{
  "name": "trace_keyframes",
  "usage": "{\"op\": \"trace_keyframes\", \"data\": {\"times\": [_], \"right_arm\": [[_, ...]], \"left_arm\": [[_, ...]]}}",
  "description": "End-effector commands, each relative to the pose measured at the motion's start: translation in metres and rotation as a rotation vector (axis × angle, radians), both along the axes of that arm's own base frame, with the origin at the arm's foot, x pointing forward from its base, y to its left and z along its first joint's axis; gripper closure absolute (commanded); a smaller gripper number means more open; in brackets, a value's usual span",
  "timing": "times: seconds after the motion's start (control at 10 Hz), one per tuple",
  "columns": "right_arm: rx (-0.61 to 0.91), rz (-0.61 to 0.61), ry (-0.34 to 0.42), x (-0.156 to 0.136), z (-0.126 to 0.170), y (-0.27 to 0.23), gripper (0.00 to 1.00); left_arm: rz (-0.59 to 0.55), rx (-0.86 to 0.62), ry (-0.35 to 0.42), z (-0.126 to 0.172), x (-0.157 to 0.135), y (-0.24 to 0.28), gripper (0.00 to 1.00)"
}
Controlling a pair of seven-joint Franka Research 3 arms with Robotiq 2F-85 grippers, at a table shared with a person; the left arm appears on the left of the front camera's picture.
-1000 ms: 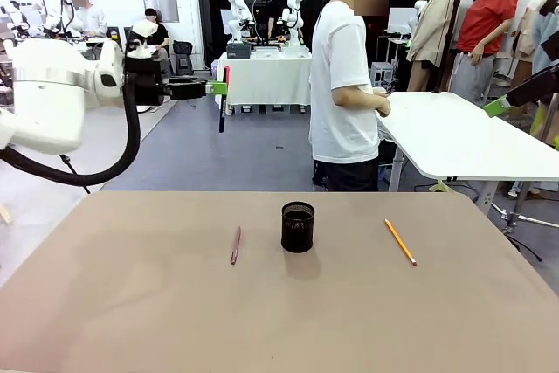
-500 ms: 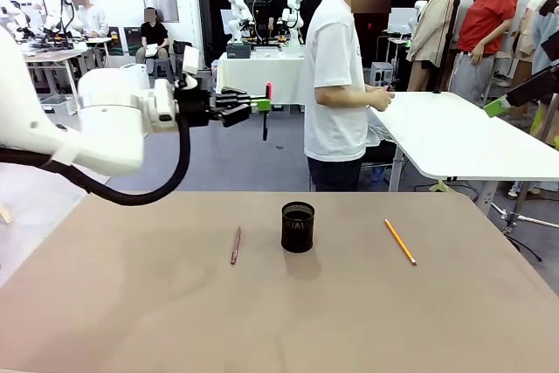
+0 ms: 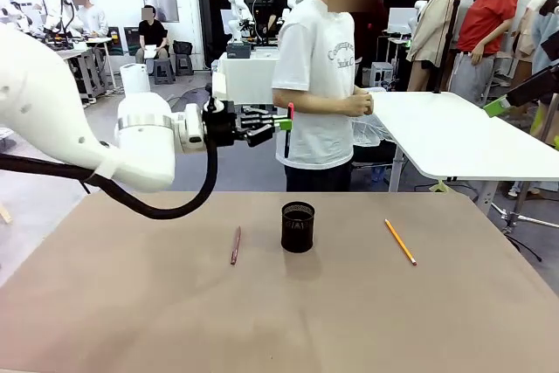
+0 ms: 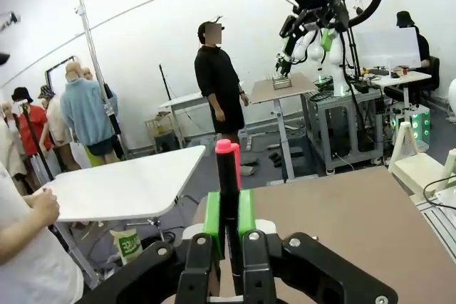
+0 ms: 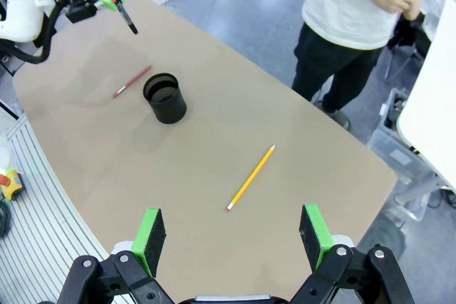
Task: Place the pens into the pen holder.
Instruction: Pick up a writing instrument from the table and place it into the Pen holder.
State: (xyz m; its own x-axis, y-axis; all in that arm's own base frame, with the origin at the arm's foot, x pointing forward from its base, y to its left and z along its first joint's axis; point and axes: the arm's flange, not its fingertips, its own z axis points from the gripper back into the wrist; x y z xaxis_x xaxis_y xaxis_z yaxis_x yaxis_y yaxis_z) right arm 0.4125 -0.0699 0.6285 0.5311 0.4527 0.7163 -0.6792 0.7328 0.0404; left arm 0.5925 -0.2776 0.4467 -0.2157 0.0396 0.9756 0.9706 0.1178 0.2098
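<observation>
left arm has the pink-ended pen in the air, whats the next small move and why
Probably swing the left tool across until the red-and-black pen hangs over the pen holder. The pen is clamped upright, pink end up, high above the table, and the right wrist view shows its tip off to one side of the holder's open mouth, so dropping now would likely miss.

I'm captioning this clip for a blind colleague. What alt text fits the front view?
The left gripper holds a pink-tipped pen upright above the table. On it, a black holder stands between a dark-red pen on its left and a yellow pencil on its right.
</observation>
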Motion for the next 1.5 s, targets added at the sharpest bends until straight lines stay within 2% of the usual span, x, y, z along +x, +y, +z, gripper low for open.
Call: {"op": "trace_keyframes", "data": {"times": [0.0, 0.1, 0.2, 0.4, 0.5, 0.6, 0.9, 1.4], "right_arm": [[0.014, 0.010, -0.007, 0.000, 0.001, 0.000, 0.00], [0.014, 0.010, -0.007, 0.000, 0.001, 0.000, 0.00], [0.014, 0.010, -0.007, 0.000, 0.001, 0.000, 0.00], [0.014, 0.010, -0.007, 0.000, 0.001, 0.000, 0.00], [0.014, 0.010, -0.007, 0.000, 0.001, 0.000, 0.00], [0.014, 0.010, -0.007, 0.000, 0.001, 0.000, 0.00], [0.014, 0.010, -0.007, 0.000, 0.001, 0.000, 0.00], [0.014, 0.010, -0.007, 0.000, 0.001, 0.000, 0.00]], "left_arm": [[0.007, -0.017, 0.036, 0.000, 0.007, 0.000, 1.00], [-0.038, 0.015, 0.104, -0.004, 0.009, 0.004, 1.00], [0.000, 0.001, 0.018, -0.009, 0.003, -0.001, 1.00], [0.000, 0.001, 0.018, -0.009, 0.003, -0.001, 1.00], [-0.008, 0.007, 0.050, -0.013, 0.005, 0.000, 1.00], [-0.036, -0.006, 0.047, -0.006, -0.006, 0.015, 1.00], [-0.018, -0.014, 0.034, 0.009, -0.021, 0.075, 1.00], [-0.015, -0.028, 0.079, 0.024, -0.004, 0.151, 1.00]]}}
